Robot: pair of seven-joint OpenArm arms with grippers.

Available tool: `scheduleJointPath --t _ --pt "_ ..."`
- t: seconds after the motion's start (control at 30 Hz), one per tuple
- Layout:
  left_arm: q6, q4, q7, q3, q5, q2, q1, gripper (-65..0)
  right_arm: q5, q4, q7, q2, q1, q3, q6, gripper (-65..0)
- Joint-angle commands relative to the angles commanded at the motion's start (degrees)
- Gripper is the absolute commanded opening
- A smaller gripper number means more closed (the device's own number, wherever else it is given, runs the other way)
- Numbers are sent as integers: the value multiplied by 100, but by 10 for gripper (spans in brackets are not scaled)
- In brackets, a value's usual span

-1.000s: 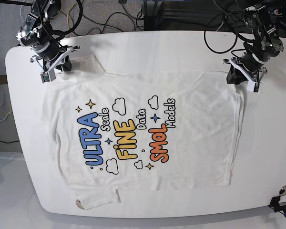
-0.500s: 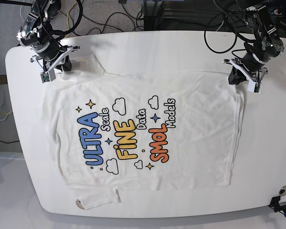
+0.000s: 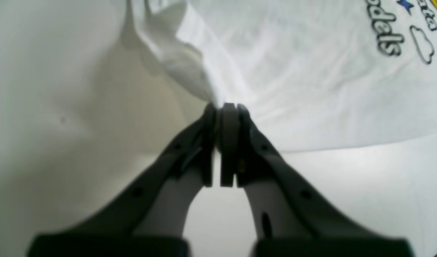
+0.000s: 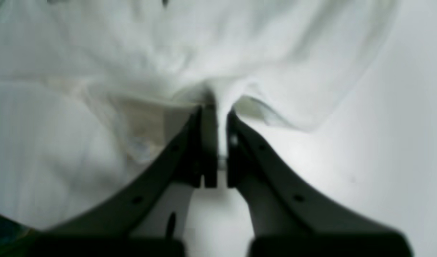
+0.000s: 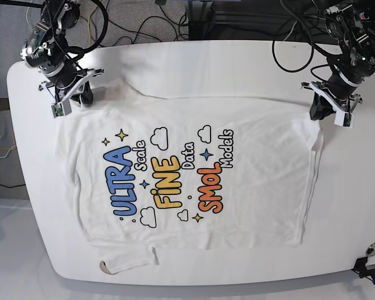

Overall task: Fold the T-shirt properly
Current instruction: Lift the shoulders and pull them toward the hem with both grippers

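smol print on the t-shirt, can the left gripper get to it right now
Probably not as things stand: the left gripper is shut on the T-shirt's far corner, so it would likely have to let go first; nothing covers the SMOL print.

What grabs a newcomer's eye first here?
The bold blue, yellow and orange "ULTRA", "FiNE" and "SMOL" lettering across the middle of the white T-shirt, lying on a white table. Next, two black arms at the far edge, left claw and right claw each pinching shirt fabric near opposite corners.
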Motion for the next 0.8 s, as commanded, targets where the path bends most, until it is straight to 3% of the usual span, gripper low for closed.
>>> scheduleJointPath --t 0.23,0.5,0.67,0.8 --pt "0 -35 9 0 9 18 -510 -650 -53 -299 0 9 598 0 0 -650" --pt "0 -747 9 9 26 0 -1336 -650 -62 -1143 0 158 1398 0 0 -650" --pt "0 -1169 9 9 457 9 -1837 -650 -62 -1679 0 255 1873 0 0 -650" --pt "0 -1670 -9 9 492 9 -2207 -650 -62 -1996 0 281 2242 0 0 -650"
